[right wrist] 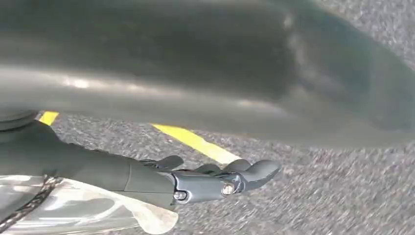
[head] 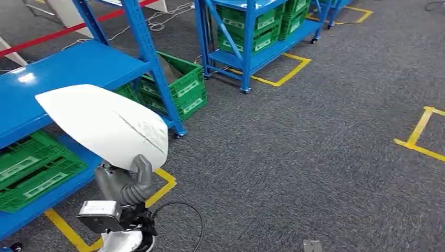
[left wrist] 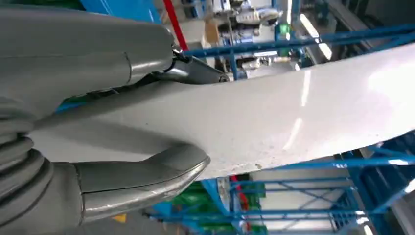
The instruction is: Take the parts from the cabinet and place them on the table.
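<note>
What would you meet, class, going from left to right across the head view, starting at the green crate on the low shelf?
Green crate on the low shelf → white part held by the left robot hand → far blue rack of green crates → yellow floor tape corner.

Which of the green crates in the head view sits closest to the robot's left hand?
The green crate on the lower shelf of the near blue rack, just beside the left hand gripping the white part; the other crates sit farther back.

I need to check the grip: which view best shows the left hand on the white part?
The left wrist view: the left hand clamps the white part between thumb and fingers. The head view shows the whole part, its grip partly hidden. The right wrist view doesn't help.
</note>
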Robot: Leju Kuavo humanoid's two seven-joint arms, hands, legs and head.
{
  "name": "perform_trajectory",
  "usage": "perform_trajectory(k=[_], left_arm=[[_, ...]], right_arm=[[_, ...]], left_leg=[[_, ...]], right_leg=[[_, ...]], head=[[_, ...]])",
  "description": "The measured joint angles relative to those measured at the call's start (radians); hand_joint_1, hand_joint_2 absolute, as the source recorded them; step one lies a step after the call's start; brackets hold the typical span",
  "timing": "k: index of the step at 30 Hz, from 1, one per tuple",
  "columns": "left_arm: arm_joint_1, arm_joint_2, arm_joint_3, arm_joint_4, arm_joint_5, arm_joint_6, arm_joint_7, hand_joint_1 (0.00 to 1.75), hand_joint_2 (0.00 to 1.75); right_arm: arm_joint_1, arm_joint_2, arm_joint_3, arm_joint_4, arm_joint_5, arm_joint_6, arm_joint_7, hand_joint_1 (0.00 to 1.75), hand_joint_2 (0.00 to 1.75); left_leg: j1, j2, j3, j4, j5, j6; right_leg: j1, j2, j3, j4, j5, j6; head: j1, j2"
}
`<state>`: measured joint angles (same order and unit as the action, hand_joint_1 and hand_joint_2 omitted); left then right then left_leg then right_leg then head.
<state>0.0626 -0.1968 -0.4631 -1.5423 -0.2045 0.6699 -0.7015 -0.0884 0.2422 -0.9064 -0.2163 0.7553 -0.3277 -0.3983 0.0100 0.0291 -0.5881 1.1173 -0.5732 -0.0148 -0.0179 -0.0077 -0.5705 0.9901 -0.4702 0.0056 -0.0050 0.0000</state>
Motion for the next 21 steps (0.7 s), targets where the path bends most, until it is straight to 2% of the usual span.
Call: perform_trajectory(k=[2,3,4,5,6,7,8,9,10,12,13,14,15,16,17,18,19,20,21], left_arm=[[0.009,0.000,0.008,0.000,0.005,0.000,0.000,1.75,1.75],[0.012,0.000,0.011,0.000,0.006,-0.002,0.000,1.75,1.75],[0.015,0.000,0.013,0.000,0.006,-0.005,0.000,1.75,1.75],[0.017,0.000,0.015,0.000,0.006,-0.008,0.000,1.75,1.75],[0.018,-0.001,0.018,0.000,0.006,-0.014,0.000,1.75,1.75],[0.019,-0.001,0.020,0.000,0.006,-0.016,0.000,1.75,1.75],[0.020,-0.001,0.022,0.000,0.007,-0.019,0.000,1.75,1.75],[0.023,-0.002,0.025,-0.001,0.008,-0.023,0.000,1.75,1.75],[0.025,-0.003,0.027,-0.002,0.013,-0.031,0.000,1.75,1.75],[0.025,-0.006,0.031,-0.003,0.017,-0.049,0.000,1.75,1.75],[0.026,-0.009,0.032,-0.006,0.018,-0.053,0.000,1.75,1.75],[0.026,-0.009,0.033,-0.009,0.018,-0.055,0.000,1.75,1.75],[0.027,-0.009,0.034,-0.011,0.019,-0.056,0.000,1.75,1.75],[0.030,-0.009,0.037,-0.011,0.020,-0.058,0.000,1.75,1.75],[0.032,-0.009,0.040,-0.011,0.020,-0.060,0.000,1.75,1.75],[0.032,-0.009,0.042,-0.011,0.020,-0.060,0.000,1.75,1.75],[0.033,-0.009,0.042,-0.011,0.020,-0.062,0.000,1.75,1.75],[0.033,-0.009,0.042,-0.011,0.020,-0.063,0.000,1.75,1.75],[0.033,-0.009,0.043,-0.011,0.020,-0.063,0.000,1.75,1.75]], right_arm=[[-0.001,0.000,0.000,0.000,0.001,0.000,-0.008,0.00,0.00],[0.000,-0.001,0.000,0.000,0.001,-0.001,-0.009,0.00,0.00],[0.002,-0.002,0.000,0.000,0.001,-0.001,-0.013,0.00,0.00],[0.003,-0.003,0.000,0.000,0.002,0.000,-0.019,0.00,0.00],[0.002,-0.003,0.000,0.000,0.002,0.000,-0.027,0.00,0.00],[0.001,-0.003,0.000,0.000,0.002,0.000,-0.032,0.00,0.00],[0.000,-0.003,0.000,0.000,0.002,0.000,-0.041,0.00,0.00],[-0.003,-0.003,0.000,0.000,0.002,0.000,-0.047,0.00,0.00],[-0.003,-0.004,0.000,0.000,0.003,-0.001,-0.051,0.00,0.00],[0.002,-0.005,0.000,-0.001,0.004,-0.003,-0.059,0.00,0.00],[0.004,-0.009,0.000,-0.001,0.005,-0.003,-0.060,0.00,0.00],[0.004,-0.009,0.000,-0.001,0.006,-0.004,-0.060,0.00,0.00],[0.001,-0.009,0.000,-0.001,0.006,-0.005,-0.059,0.00,0.00],[-0.003,-0.009,0.000,-0.001,0.008,-0.005,-0.059,0.00,0.00],[-0.005,-0.010,0.000,-0.001,0.008,-0.005,-0.059,0.00,0.00],[-0.004,-0.010,0.000,-0.001,0.008,-0.005,-0.059,0.00,0.00],[-0.002,-0.011,0.000,-0.001,0.007,-0.005,-0.059,0.00,0.00],[0.001,-0.012,0.000,-0.001,0.007,-0.005,-0.058,0.00,0.00],[0.002,-0.013,0.000,-0.001,0.003,-0.002,-0.059,0.00,0.00]], left_leg=[[0.000,-0.020,-0.072,0.166,-0.070,-0.002],[0.000,-0.022,-0.089,0.203,-0.074,-0.001],[0.000,-0.023,-0.084,0.192,-0.052,0.002],[0.000,-0.026,-0.060,0.139,-0.011,0.005],[0.000,-0.036,-0.024,0.058,0.036,0.010],[0.000,-0.058,0.013,-0.024,0.077,0.016],[0.004,-0.119,0.038,-0.081,0.086,0.025],[0.007,-0.120,0.045,-0.106,0.083,0.025],[0.003,-0.113,0.041,-0.102,0.079,0.023],[-0.001,-0.094,0.039,-0.103,0.081,0.028],[0.010,-0.075,0.042,-0.116,0.089,0.038],[0.009,-0.061,0.042,-0.117,0.091,0.044],[0.007,-0.048,0.040,-0.116,0.092,0.047],[0.004,-0.033,0.039,-0.116,0.092,0.047],[0.002,-0.014,0.038,-0.116,0.091,0.048],[0.002,0.002,0.037,-0.116,0.091,0.049],[0.002,0.015,0.037,-0.116,0.091,0.049],[0.002,0.029,0.037,-0.115,0.090,0.048],[0.002,0.042,0.038,-0.115,0.089,0.047]], right_leg=[[0.001,0.027,-0.003,0.000,0.002,-0.003],[0.002,0.041,-0.003,0.000,0.002,-0.003],[0.003,0.055,-0.002,0.001,0.003,-0.003],[0.003,0.072,-0.002,0.002,0.003,-0.002],[0.003,0.087,-0.001,0.003,0.004,0.000],[0.003,0.100,-0.001,0.004,0.005,0.001],[0.001,0.110,-0.004,0.004,0.007,0.005],[0.005,0.127,-0.013,0.011,0.007,0.011],[0.001,0.133,-0.021,0.011,0.011,0.018],[-0.004,0.154,-0.026,0.003,0.019,0.034],[-0.003,0.151,-0.037,0.008,0.016,0.039],[0.005,0.089,-0.051,0.035,-0.006,0.042],[0.005,0.049,-0.080,0.094,-0.042,0.044],[0.005,0.027,-0.117,0.174,-0.081,0.046],[0.005,0.017,-0.156,0.259,-0.116,0.049],[0.005,0.014,-0.181,0.315,-0.133,0.052],[0.005,0.012,-0.181,0.321,-0.127,0.052],[0.005,0.008,-0.154,0.278,-0.097,0.052],[0.005,-0.001,-0.107,0.197,-0.057,0.050]], head=[[0.000,0.000],[0.000,0.000],[0.001,0.000],[0.000,0.000],[0.000,0.000],[0.000,0.000],[0.001,0.000],[0.002,0.000],[0.000,0.000],[0.000,0.000],[0.000,0.000],[0.004,0.000],[0.013,0.000],[0.013,0.000],[0.012,0.000],[0.013,0.000],[0.013,0.000],[0.013,0.000],[0.013,0.000]])
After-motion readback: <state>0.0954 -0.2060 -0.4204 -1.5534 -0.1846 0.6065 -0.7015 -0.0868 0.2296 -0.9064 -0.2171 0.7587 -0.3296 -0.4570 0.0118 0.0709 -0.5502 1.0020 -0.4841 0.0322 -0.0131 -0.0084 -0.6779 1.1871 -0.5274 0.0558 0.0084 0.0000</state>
